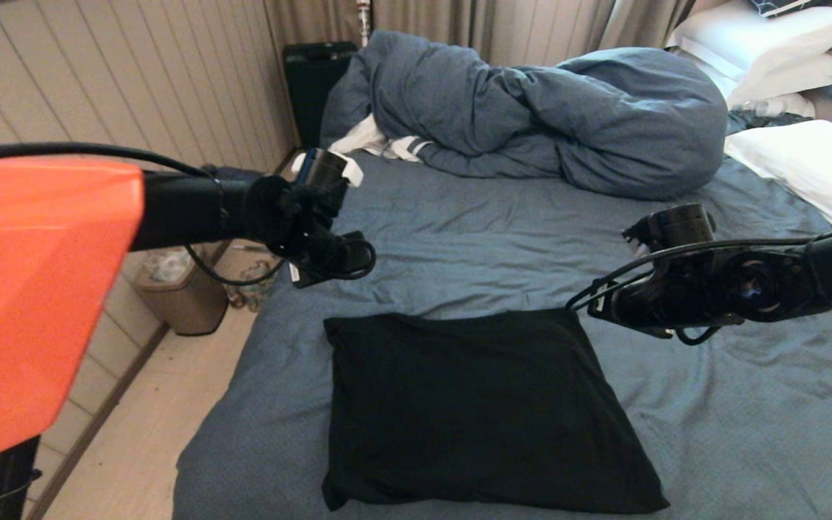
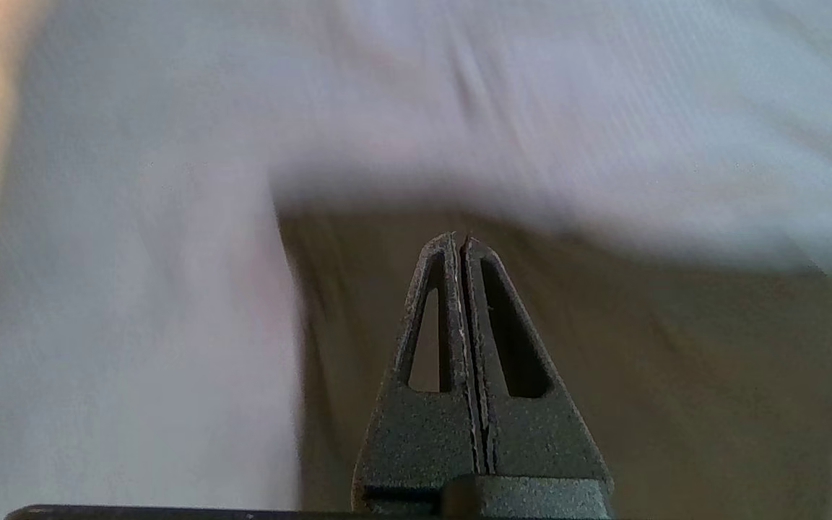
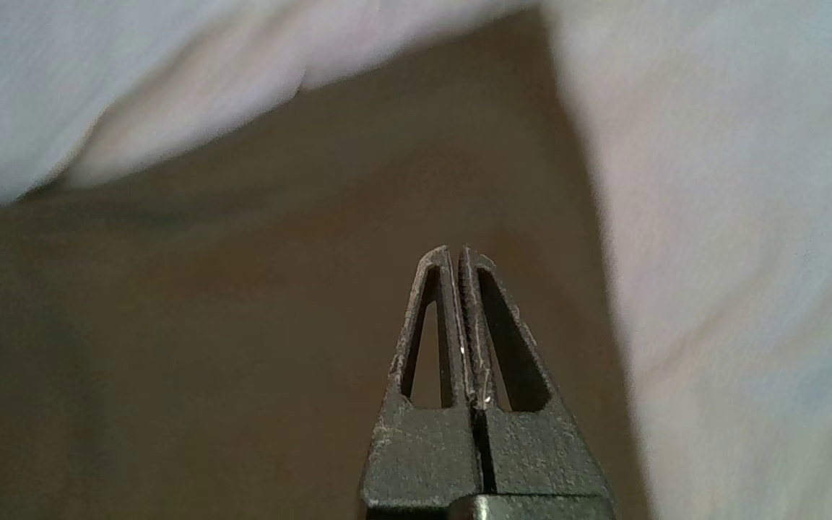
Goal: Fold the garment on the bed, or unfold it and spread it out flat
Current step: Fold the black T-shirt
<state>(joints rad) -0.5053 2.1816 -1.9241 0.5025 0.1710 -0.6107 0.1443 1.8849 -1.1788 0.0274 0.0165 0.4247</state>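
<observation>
- The garment (image 1: pixel 484 412), black, lies on the near part of the bed (image 1: pixel 474 238), folded into a compact, roughly square packet; no sleeves, neck label or print visible from the head view.
- Packet edges look fairly straight; the surface is smooth with only slight puckering at the far-left corner.
- Left gripper (image 2: pixel 459 242) hangs above the sheet near the packet's far-left corner, apart from the cloth; fingers pressed together, nothing between them.
- Right gripper (image 3: pixel 456 253) hangs over the far-right corner area of the packet; fingers likewise clenched on nothing. Whether its tips brush the fabric cannot be told.
- Bunched blue-grey duvet (image 1: pixel 546 115) sits at the far side of the bed, well apart from the garment; white pillows (image 1: pixel 784 50) at far right.
- Bin (image 1: pixel 178 292) stands on the floor beside the bed, left side.
- Judgement: the folding looks essentially done — the shirt is reduced to one tidy rectangle and neither hand holds it.
- What may be left: at most a smoothing pass or squaring a corner, then pulling both arms clear.
</observation>
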